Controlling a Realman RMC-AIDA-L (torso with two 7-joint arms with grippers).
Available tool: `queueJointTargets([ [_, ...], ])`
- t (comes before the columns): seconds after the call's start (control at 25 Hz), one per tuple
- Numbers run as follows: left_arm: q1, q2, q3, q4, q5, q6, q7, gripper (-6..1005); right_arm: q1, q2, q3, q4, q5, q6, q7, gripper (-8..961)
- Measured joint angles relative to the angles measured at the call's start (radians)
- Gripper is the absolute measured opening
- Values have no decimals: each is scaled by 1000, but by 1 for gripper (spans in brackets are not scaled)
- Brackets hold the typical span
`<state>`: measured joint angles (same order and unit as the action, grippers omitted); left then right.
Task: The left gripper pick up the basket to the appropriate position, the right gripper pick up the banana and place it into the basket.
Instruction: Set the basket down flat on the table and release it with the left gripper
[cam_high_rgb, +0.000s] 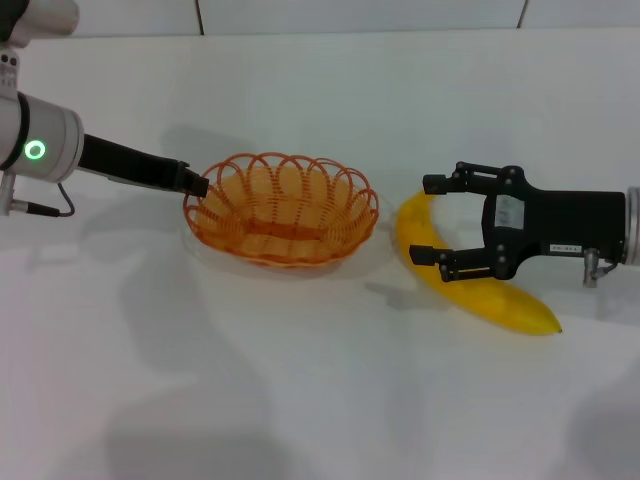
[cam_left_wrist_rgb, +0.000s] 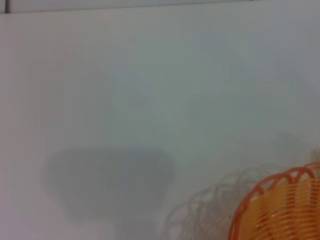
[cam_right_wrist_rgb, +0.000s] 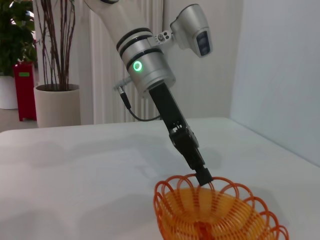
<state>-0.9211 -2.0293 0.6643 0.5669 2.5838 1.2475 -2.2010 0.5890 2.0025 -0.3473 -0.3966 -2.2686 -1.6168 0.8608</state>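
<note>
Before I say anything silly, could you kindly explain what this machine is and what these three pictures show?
It is a two-armed robot at a white table. One picture looks down from its head; the other two come from cameras on its wrists. The left gripper pinches the rim of the orange wire basket, so its jaws are shut on it; the right wrist view shows that arm reaching down to the rim. The left wrist view catches only an edge of the basket. The right gripper has its jaws open above the yellow banana, which lies on the table beside the basket. Nothing is in the basket yet.
</note>
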Motion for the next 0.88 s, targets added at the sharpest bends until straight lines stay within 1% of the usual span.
queueJointTargets([
  [0.4, -17, -2, 2, -46, 5, -42, 22, 45, 9, 0, 1, 0, 0, -8, -4, 876],
  [0.88, -19, -3, 1, -50, 17, -73, 11, 46, 11, 0, 1, 1, 0, -6, -5, 875],
])
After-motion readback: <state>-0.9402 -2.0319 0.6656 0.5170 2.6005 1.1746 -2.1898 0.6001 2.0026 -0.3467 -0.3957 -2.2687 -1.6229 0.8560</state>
